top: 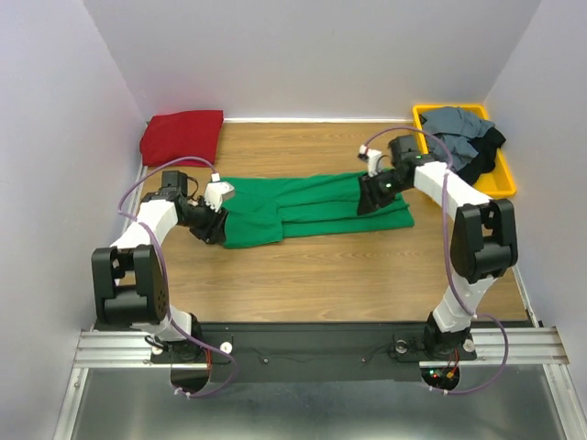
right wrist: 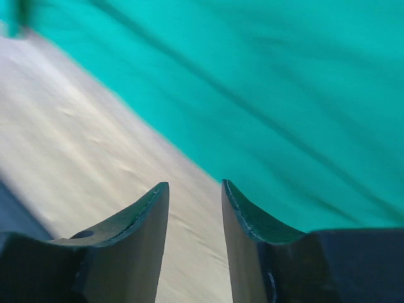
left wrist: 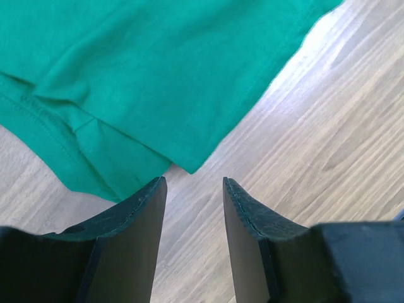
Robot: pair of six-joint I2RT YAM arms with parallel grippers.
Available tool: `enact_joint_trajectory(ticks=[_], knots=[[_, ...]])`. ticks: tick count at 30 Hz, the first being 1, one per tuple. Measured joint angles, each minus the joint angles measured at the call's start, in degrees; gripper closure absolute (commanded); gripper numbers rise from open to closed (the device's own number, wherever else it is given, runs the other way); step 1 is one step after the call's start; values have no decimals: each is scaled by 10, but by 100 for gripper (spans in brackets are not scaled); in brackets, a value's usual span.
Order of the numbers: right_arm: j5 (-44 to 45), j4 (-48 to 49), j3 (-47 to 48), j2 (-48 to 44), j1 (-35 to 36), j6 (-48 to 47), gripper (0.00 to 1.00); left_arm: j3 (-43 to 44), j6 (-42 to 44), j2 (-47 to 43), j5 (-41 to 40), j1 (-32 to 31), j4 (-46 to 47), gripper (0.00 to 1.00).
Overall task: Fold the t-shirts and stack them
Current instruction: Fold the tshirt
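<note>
A bright green t-shirt lies partly folded into a long band across the middle of the wooden table. My left gripper is open and empty at the shirt's left end; in the left wrist view a corner of the green cloth lies just ahead of its fingertips. My right gripper is open and empty over the shirt's right part; in the right wrist view it sits at the edge of the green cloth. A folded dark red t-shirt lies at the back left. Slate grey and black t-shirts are heaped at the back right.
The yellow plastic tray holding the grey and black shirts stands against the right wall. White walls close in the table on the left, back and right. The arm bases sit on a metal rail at the near edge.
</note>
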Motion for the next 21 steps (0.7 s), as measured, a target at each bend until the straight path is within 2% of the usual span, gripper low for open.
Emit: enact_joint_trajectory(ticks=[4, 11, 21], knots=[[-37, 65, -30, 9, 76, 91, 51, 17, -14, 43, 3, 10, -2, 47], [-48, 202, -37, 57, 198, 222, 49, 25, -10, 109, 6, 17, -11, 47], [-54, 294, -33, 142, 263, 336, 47, 37, 30, 132, 30, 17, -38, 50]])
